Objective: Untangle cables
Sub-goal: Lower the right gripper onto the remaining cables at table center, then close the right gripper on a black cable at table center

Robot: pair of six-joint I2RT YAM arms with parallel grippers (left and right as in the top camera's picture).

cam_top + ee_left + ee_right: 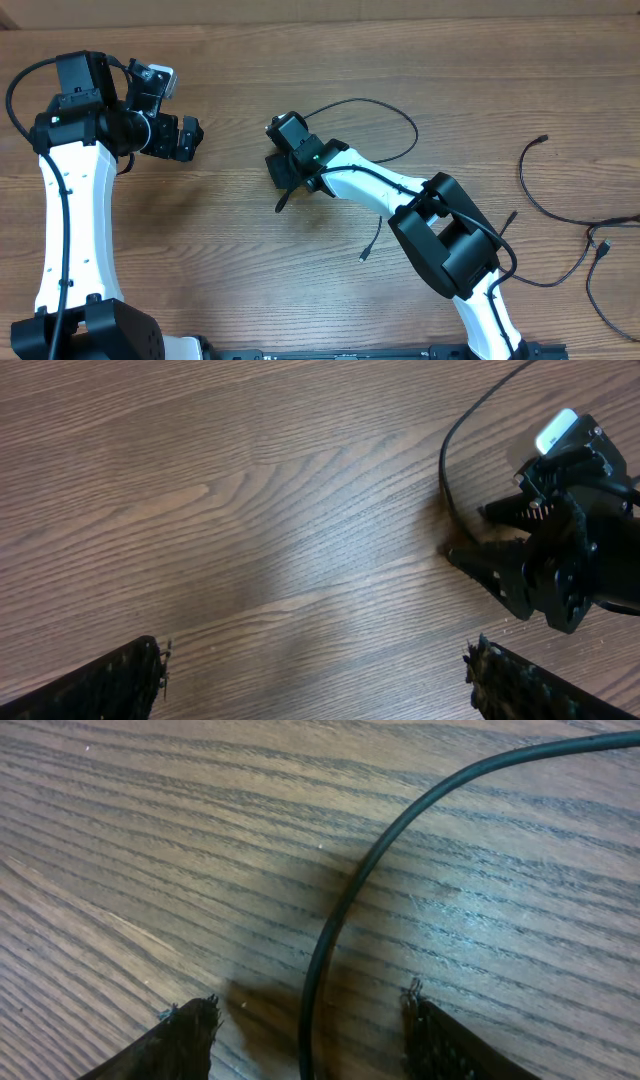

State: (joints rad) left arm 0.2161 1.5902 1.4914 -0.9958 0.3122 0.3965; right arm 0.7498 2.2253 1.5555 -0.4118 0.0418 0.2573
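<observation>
Several thin black cables (523,178) lie spread over a brown wood-grain table (300,60).

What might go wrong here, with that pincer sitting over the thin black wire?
The thin black cord lies flat on the wooden table between the right pincer's part-open fingers, so they may scrape wood and miss it. Seen from overhead, the cord seems to pass beneath the white-and-black right arm, so pulling might snag it. The left pincer hangs open, apart from it, so nothing anchors the cord; it may just drag.
</observation>
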